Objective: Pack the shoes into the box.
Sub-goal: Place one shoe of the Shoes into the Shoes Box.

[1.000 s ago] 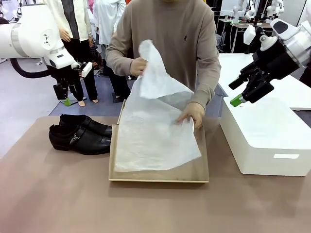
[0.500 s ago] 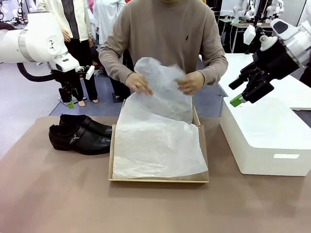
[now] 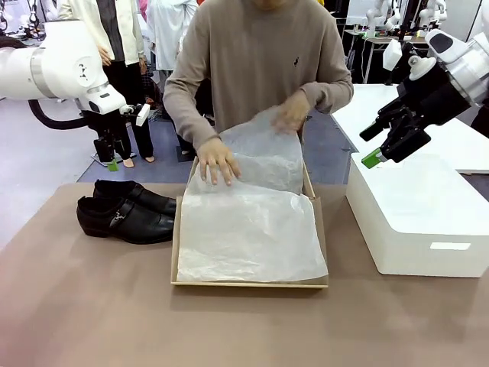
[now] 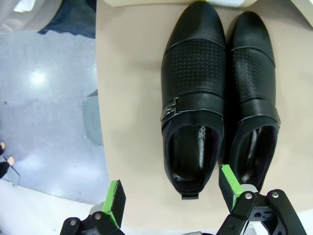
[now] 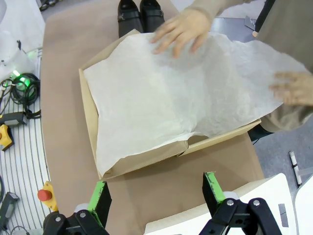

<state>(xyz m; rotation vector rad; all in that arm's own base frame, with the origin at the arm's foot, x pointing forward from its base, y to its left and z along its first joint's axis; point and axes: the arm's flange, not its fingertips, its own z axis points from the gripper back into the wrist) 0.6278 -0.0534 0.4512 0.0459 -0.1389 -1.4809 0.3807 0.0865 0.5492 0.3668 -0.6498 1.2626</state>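
The two black shoes (image 3: pixel 126 210) lie side by side on the table, left of the box (image 3: pixel 177 243); both also show from above (image 4: pixel 195 98), and far off in the right wrist view (image 5: pixel 141 11). White tissue paper (image 3: pixel 252 229) covers the box, and the person's hands (image 3: pixel 217 162) press it down at the far end. My left gripper (image 3: pixel 113 153) hangs open above the shoes' heel ends, its green pads (image 4: pixel 115 198) spread wide. My right gripper (image 3: pixel 386 145) hovers open above the white box, right of the cardboard box (image 5: pixel 88 105).
A large white box (image 3: pixel 416 218) stands at the table's right side. The person leans over the far edge of the table (image 3: pixel 92 306). In the right wrist view, cables and a red button (image 5: pixel 45 195) lie on and by the ribbed metal bench beside the table.
The person has lowered the lifted tissue paper into the box and is smoothing it with both hands. My left arm moved slightly right over the shoes. The right arm stayed still.
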